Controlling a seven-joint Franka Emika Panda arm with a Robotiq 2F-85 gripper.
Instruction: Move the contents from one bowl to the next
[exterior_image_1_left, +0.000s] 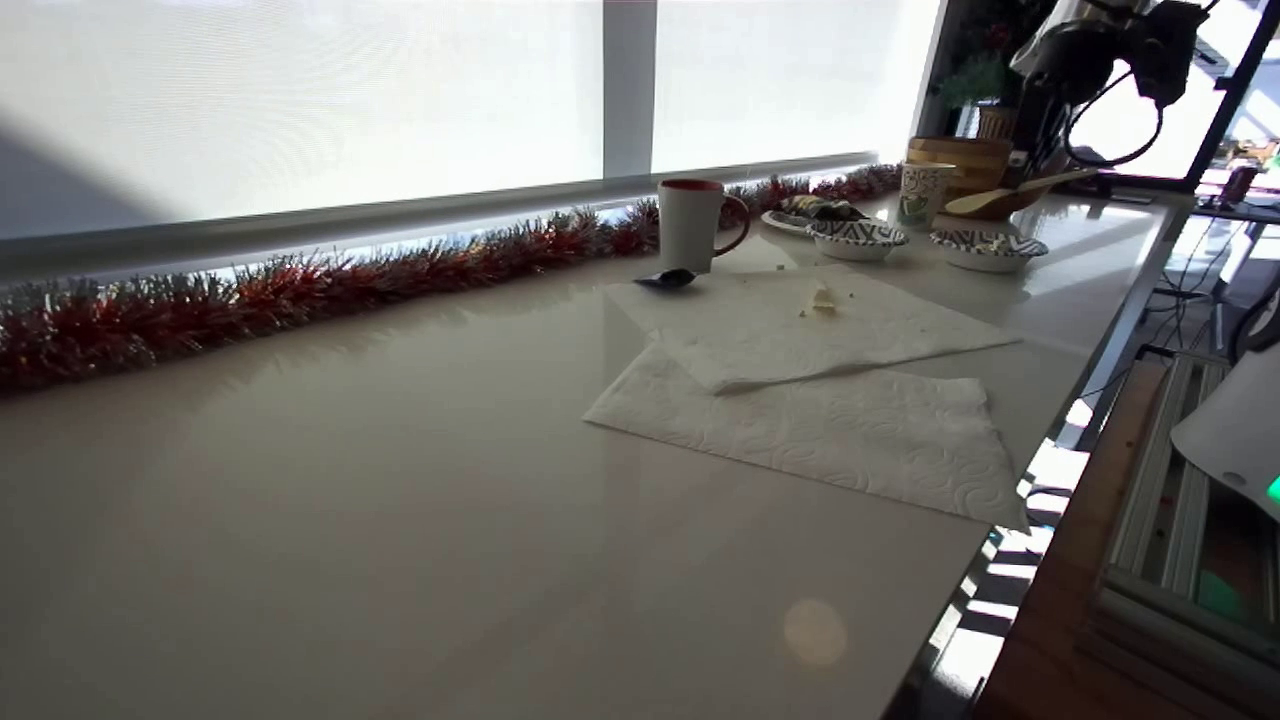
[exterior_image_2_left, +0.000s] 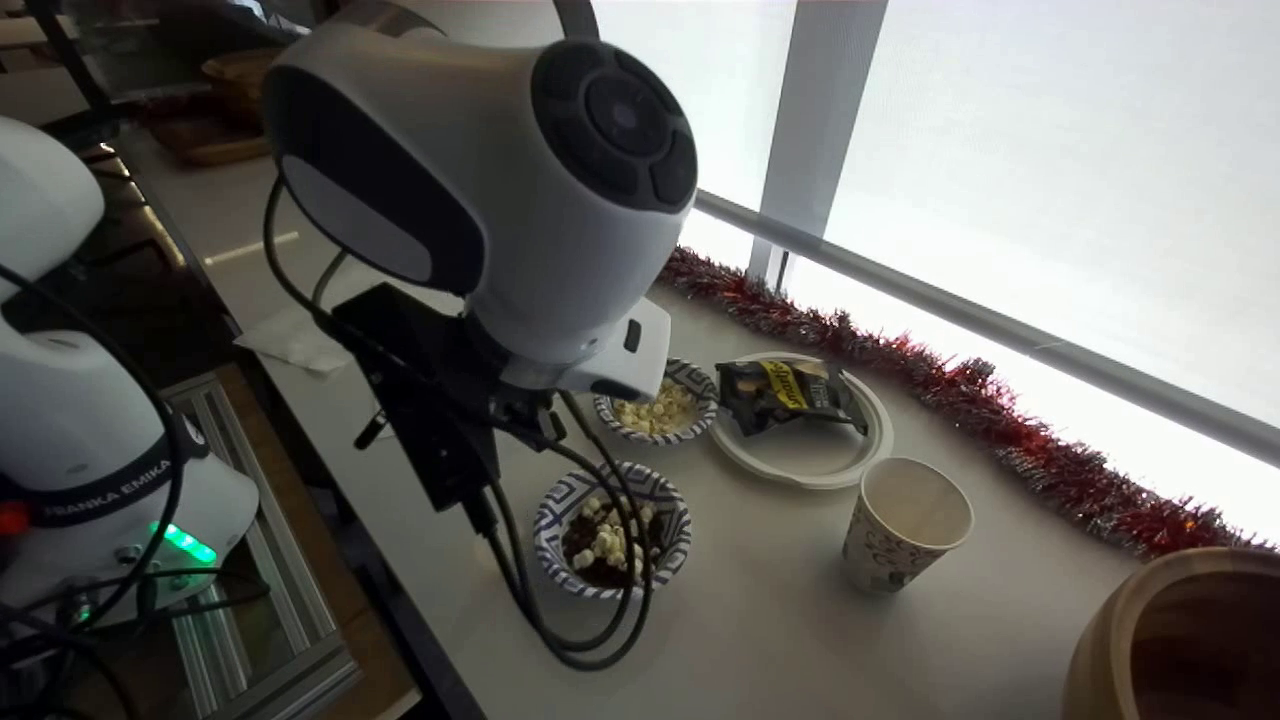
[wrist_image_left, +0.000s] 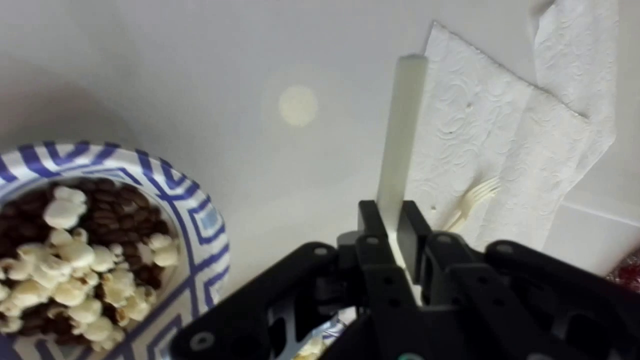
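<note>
While your gripper (wrist_image_left: 392, 212) pinches what looks like spoon (wrist_image_left: 404, 130), popcorn (wrist_image_left: 71, 291) tops beans (wrist_image_left: 106, 217) in one bowl (wrist_image_left: 205, 220); second bowl (exterior_image_2_left: 699, 385): popcorn.

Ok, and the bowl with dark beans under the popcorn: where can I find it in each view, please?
In an exterior view: bean bowl at upper right, right of the second bowl.
In an exterior view: bean bowl below the centre.
In the wrist view: bean bowl at lower left, cut by the edge.
Shared landmark: the second bowl, only a sliver at the bottom in the wrist view.
</note>
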